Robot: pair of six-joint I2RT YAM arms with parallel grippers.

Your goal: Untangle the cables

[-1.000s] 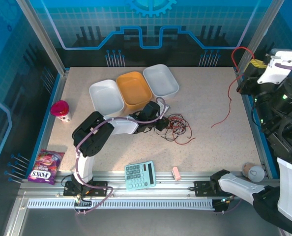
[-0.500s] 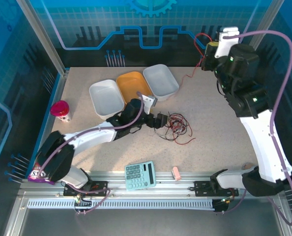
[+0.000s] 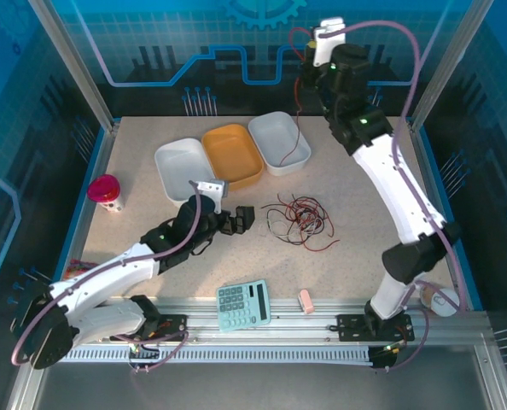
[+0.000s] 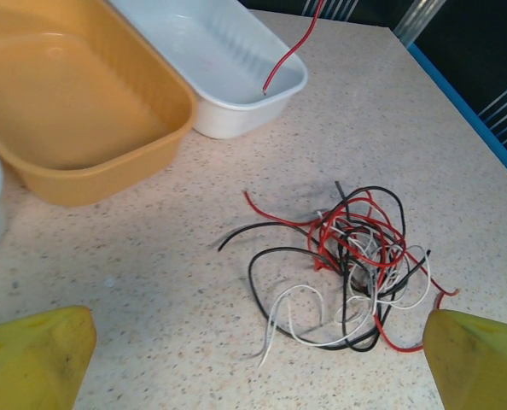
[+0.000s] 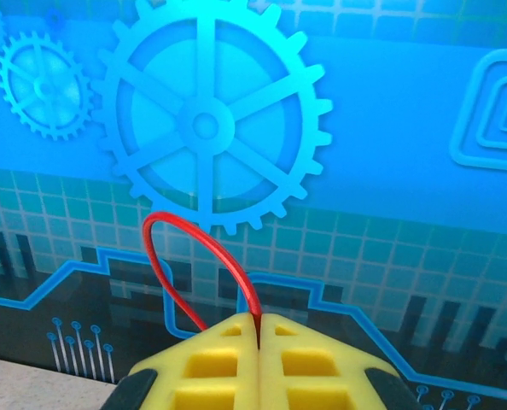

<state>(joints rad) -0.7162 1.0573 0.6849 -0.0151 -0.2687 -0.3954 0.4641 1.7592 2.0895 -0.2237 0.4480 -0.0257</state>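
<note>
**A:** Cables first. Where do they lie?

**B:** Most sit in one knot of red, black and whitish wire on the table, at the centre of the top view, just right of my left pincer. One red cable is apart from the knot. It hangs from my right pincer at the upper middle of the frame. Its free end dangles at the white tray, which sits beside the orange tray.

**A:** Why hold it so high?

**B:** I judge it's to lift the whole length clear, so it can't snag on the rest. That pincer is clenched on it. In its wrist view the yellow pads meet, with the wire pinched in the seam.

**A:** And the left one?

**B:** Released, jaws wide, well above the table and facing the knot, with nothing between them. I reckon it's placed there to pick out another strand. The ones at the knot's left edge look loosest.
</note>
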